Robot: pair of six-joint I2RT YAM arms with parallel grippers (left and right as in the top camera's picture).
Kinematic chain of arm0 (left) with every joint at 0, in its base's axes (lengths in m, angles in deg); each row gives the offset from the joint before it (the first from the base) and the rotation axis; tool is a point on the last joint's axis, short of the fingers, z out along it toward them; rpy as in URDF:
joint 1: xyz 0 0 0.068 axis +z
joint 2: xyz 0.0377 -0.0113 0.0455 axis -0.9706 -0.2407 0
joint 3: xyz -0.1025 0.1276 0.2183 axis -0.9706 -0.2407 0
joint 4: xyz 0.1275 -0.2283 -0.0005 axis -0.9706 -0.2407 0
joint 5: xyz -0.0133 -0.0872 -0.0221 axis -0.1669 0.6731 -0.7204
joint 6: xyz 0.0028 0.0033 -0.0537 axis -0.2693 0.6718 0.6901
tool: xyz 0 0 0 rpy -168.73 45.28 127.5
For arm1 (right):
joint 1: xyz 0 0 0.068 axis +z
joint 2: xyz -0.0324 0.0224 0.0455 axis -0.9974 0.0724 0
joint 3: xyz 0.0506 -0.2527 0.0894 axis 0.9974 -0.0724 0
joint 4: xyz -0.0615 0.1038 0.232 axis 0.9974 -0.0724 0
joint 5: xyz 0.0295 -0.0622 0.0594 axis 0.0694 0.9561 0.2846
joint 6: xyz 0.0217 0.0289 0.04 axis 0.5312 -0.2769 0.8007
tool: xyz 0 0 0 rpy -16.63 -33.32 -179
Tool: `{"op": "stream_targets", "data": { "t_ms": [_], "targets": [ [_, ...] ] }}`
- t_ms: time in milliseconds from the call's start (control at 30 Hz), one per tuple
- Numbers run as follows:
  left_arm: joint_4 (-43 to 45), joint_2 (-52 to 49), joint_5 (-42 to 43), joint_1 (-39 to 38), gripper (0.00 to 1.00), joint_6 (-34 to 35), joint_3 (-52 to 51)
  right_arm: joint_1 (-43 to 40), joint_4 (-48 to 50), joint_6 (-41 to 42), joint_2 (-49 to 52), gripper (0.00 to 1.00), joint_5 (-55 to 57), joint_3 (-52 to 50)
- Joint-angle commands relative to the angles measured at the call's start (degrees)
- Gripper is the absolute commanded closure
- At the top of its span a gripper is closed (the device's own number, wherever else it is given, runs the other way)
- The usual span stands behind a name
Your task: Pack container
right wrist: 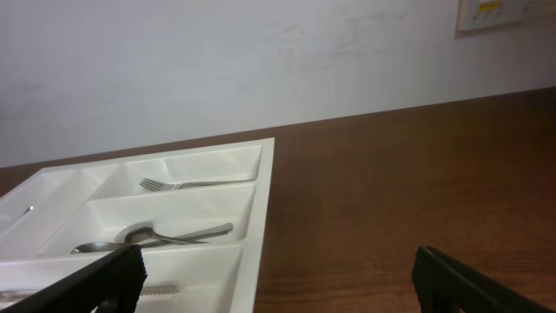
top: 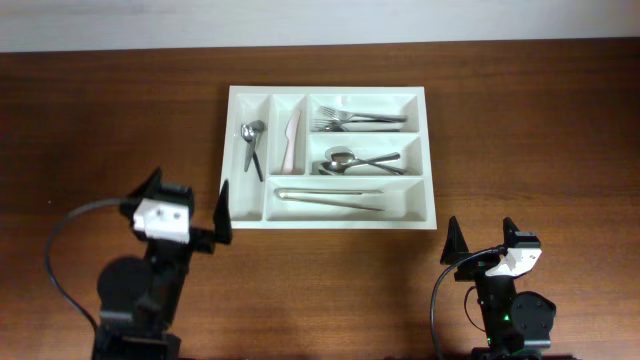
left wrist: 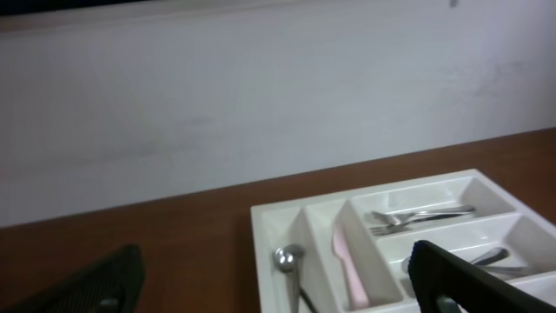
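The white container (top: 430, 160) lies at the table's middle back, also in the left wrist view (left wrist: 269, 243) and the right wrist view (right wrist: 265, 200). Its compartments hold a small spoon (top: 250, 140), a pink knife (top: 291, 140), forks (top: 360, 121), spoons (top: 360, 162) and steel tongs (top: 330, 199). My left gripper (top: 188, 203) is open and empty, in front of the container's left corner. My right gripper (top: 486, 240) is open and empty, in front of its right corner.
The brown wooden table (top: 530, 110) runs to a white wall (top: 320, 20) at the back. Black cables (top: 60, 260) trail from both grippers near the front edge.
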Motion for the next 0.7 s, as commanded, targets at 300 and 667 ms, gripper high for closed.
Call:
{"op": "stream_targets", "data": {
  "t_ms": [300,667],
  "targets": [
    [4.98,18.67,-0.48,2.86,0.01,1.62,-16.33,-0.13,-0.28,0.24,-0.44,0.01,-0.55,-0.26],
    [8.48,29.42,-4.15,2.86,0.01,1.84,-22.38,-0.13,-0.28,0.24,-0.44,0.01,-0.55,-0.26]
  ]
}}
